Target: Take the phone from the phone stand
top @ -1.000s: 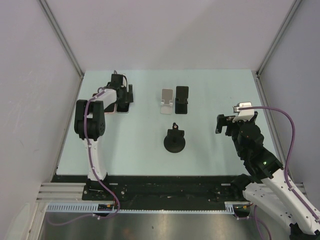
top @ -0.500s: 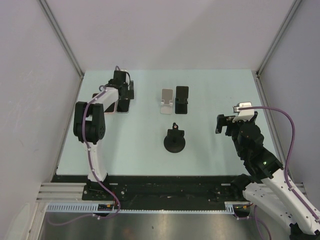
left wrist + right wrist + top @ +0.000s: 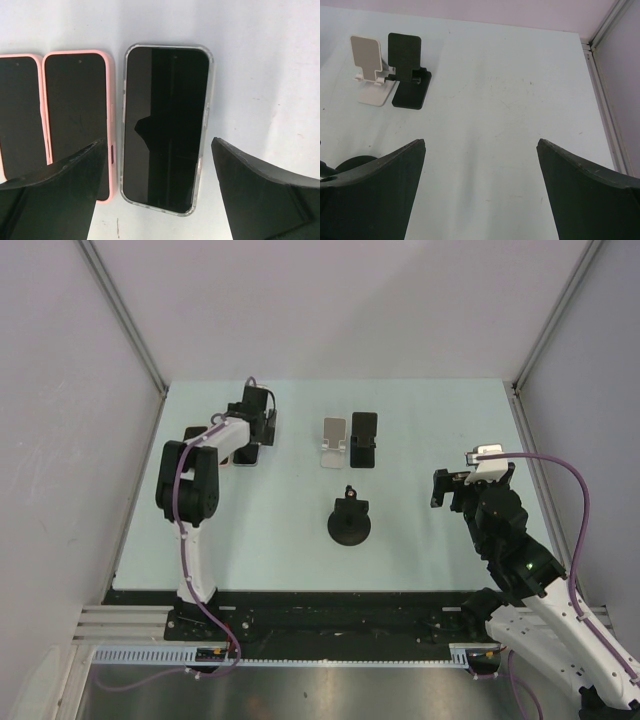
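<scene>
A phone in a clear case [image 3: 165, 127] lies flat on the table, screen up. Two phones in pink cases [image 3: 77, 120] [image 3: 20, 115] lie flat to its left. My left gripper [image 3: 159, 145] is open and empty, hovering over the clear-case phone; in the top view it [image 3: 260, 428] is at the far left of the table. A white stand [image 3: 335, 443] and a black stand [image 3: 364, 438] stand side by side at the far middle, both without a phone, as the right wrist view [image 3: 370, 70] [image 3: 407, 70] shows. My right gripper [image 3: 447, 490] is open and empty at the right.
A round black stand [image 3: 350, 522] sits in the middle of the table, nearer than the two folding stands; its edge shows at the bottom left of the right wrist view [image 3: 350, 165]. Walls enclose the table [image 3: 440, 420] on three sides.
My left gripper has risen a little above the flat phones. The right arm and the stands have not moved.
</scene>
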{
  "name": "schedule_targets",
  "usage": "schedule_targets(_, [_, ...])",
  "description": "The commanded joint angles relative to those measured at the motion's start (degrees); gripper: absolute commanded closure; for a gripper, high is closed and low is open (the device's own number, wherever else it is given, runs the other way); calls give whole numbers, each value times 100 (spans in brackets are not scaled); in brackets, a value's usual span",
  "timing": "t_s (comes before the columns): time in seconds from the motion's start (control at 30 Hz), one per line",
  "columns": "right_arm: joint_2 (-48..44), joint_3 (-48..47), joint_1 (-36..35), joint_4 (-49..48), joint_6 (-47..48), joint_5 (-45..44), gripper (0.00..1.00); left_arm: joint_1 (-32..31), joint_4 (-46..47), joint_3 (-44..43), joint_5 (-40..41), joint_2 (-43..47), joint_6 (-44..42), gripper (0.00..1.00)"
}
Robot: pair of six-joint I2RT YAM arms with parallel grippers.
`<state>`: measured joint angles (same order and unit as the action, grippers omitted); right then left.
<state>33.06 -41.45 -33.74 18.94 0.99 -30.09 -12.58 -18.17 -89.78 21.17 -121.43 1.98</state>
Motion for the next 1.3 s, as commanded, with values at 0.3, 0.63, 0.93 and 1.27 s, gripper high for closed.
schedule_targets(0.3, [-10,-12,16,-180,32,38,0,36,42,-84,291,-215,-365,11])
schedule_targets(0.63, [7,-12,16,-180,32,55,0,106,7,-136,678,-250,-435,11])
schedule_targets(0.93, [16,-12,16,-180,32,82,0,159,-46,-215,748,-311,-391,11])
schedule_targets(1.27, [52,-12,7,-241,-20,222,0,238,-142,-277,678,56,-233,8])
